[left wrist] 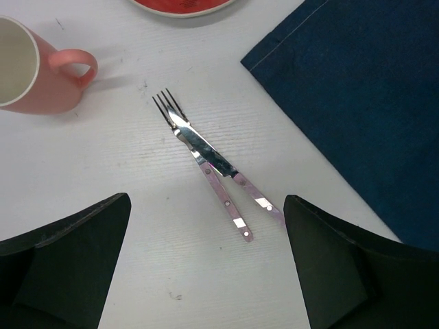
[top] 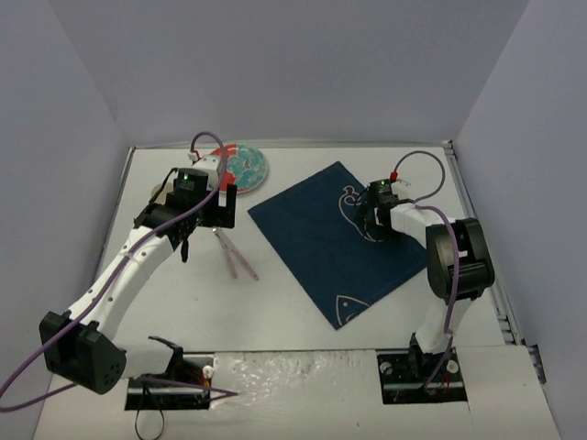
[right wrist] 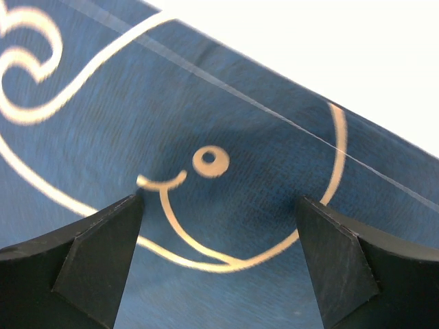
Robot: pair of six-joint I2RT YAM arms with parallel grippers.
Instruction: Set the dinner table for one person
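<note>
The white dinner table [top: 284, 312] holds a dark blue placemat [top: 335, 243] with white fish drawings, lying askew right of centre. A fork and a knife [top: 235, 254] with pink handles lie crossed on the bare tabletop left of the placemat. A red-rimmed plate [top: 244, 166] sits at the back. My left gripper [top: 209, 220] is open and empty above the cutlery; in the left wrist view the fork and knife [left wrist: 209, 161] lie just ahead of its open gripper [left wrist: 206, 267]. My right gripper [top: 374, 227] is open, low over the placemat's fish drawing [right wrist: 206, 161].
A pink mug [left wrist: 31, 65] stands upright on the table [left wrist: 103, 171] left of the fork, near the plate's edge [left wrist: 182, 5]. The placemat's corner [left wrist: 357, 96] lies right of the cutlery. Lavender walls [top: 83, 137] close in the table on three sides.
</note>
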